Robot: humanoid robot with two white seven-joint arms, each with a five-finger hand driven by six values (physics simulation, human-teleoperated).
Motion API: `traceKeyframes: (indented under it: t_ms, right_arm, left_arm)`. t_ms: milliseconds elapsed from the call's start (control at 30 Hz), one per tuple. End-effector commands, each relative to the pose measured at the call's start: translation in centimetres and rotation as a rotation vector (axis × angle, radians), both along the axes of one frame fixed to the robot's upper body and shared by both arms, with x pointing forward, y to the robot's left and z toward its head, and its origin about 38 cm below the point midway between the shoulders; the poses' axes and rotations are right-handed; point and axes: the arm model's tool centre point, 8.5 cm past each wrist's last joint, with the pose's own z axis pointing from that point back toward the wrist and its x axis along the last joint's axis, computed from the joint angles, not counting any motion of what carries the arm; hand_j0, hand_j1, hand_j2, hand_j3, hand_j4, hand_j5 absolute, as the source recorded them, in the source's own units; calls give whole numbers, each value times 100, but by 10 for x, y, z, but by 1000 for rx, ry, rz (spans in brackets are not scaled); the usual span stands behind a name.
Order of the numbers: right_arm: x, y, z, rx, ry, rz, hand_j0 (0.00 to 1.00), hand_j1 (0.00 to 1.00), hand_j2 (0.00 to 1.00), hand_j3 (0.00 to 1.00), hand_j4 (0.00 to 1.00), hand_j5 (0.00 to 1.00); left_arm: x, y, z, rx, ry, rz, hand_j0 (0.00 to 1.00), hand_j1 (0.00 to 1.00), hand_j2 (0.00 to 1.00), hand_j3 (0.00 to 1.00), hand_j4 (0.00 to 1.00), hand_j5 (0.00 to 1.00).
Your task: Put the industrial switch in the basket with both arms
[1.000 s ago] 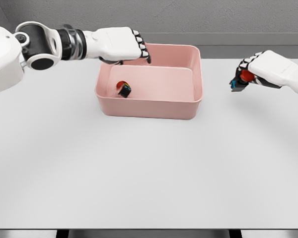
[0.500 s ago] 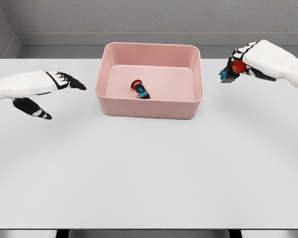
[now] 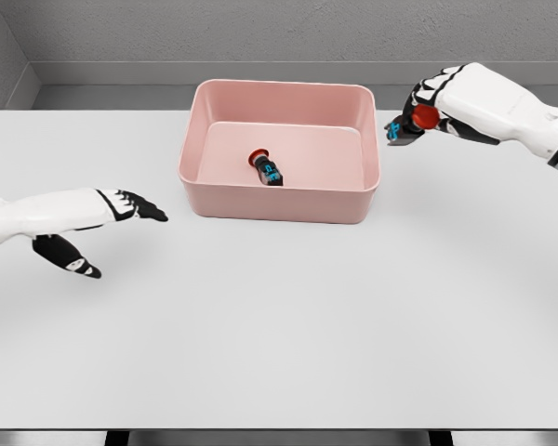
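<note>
A pink basket (image 3: 279, 200) stands at the back middle of the white table. One industrial switch (image 3: 264, 167), black with a red button and blue markings, lies on its side on the basket floor. My right hand (image 3: 418, 116) hovers just right of the basket's far right corner, shut on a second industrial switch (image 3: 411, 124) with a red button. My left hand (image 3: 112, 223) is low over the table at the left, well clear of the basket, fingers spread and holding nothing.
The table's bare surface (image 3: 288, 325) stretches in front of the basket to the front edge. A grey wall runs behind the table.
My left hand has drawn back from over the basket to the table's left and lowered. The switch in the basket has settled near the centre. My right hand has carried its switch left, toward the basket.
</note>
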Motion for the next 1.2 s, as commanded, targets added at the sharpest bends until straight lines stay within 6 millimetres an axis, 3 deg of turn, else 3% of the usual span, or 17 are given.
traceKeyframes:
  t_ms: [0,500,967,1000,1033,1100,1167]
  right_arm:
    - [0,10,0,24,-1,20,40,40,40,40,40,40]
    - [4,43,-3,95,-3,76,40,40,40,40,40,40]
    - [23,98,-13,112,25,145,43,43,43,43,43,43]
    - [25,100,-16,110,28,144,48,48,48,48,48,48]
    - [28,99,-17,111,33,136,60,60,60,60,60,60]
    - [29,100,-16,116,33,134,95,95,95,95,95,95]
    - [29,100,-16,118,33,134,100,100,100,100,100,100]
  left_arm:
    - [0,-4,-2,-8,8,-6,100,100,100,100,100,100]
    - [-1,-8,-7,-9,21,-16,100,100,100,100,100,100]
    - [-1,-8,-8,-8,23,-16,100,100,100,100,100,100]
    - [-1,-8,-8,-8,23,-16,100,100,100,100,100,100]
    - [-1,-8,-7,-8,21,-16,100,100,100,100,100,100]
    - [-1,-8,-7,-8,21,-16,100,100,100,100,100,100]
    - [-1,-8,-8,-8,23,-16,100,100,100,100,100,100]
